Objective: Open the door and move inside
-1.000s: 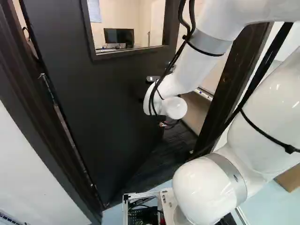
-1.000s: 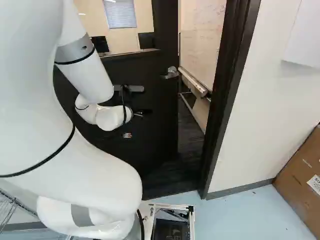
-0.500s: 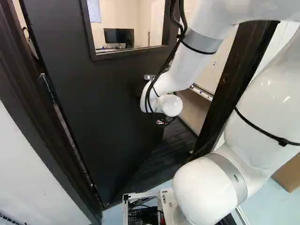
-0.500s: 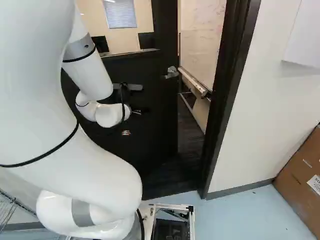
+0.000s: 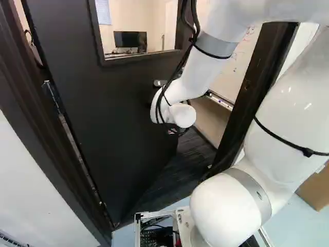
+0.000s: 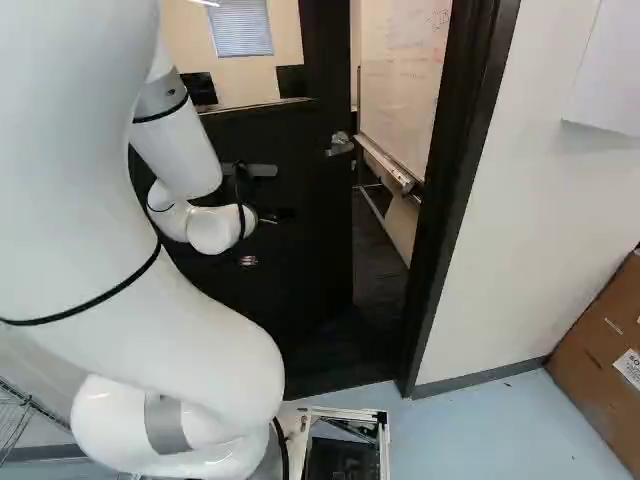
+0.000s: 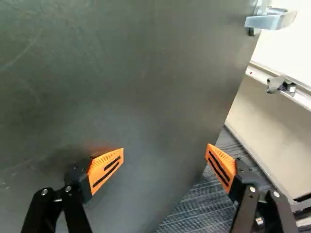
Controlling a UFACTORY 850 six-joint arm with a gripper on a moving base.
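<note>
1. The door (image 5: 103, 128) is the biggest thing. It stands partly open, and its free side is apart from the frame. In the wrist view it takes most of the place ahead of the fingers.
2. The white arm (image 5: 198, 77) reaches forward to the door, at the right of the left base view.
3. The dark door frame (image 6: 450, 200) stands upright beside the opening.
4. The whiteboard (image 6: 405, 85) is seen through the opening, above a long tray (image 6: 385, 165).
5. The window (image 5: 133, 15) is in the upper part of the door, and behind it one sees a dark monitor (image 5: 130, 39).
6. The cardboard box (image 6: 605, 350) is on the floor by the wall, at the right of the right base view.
7. The claw (image 6: 258, 240) is near the door, below the handle's level. Its two fingers are well apart, with nothing clamped between them. Whether one finger touches the door, it is not possible to tell.
8. The metal handle (image 6: 340, 144) is on the door, near its free edge, and apart from the fingers.
</note>
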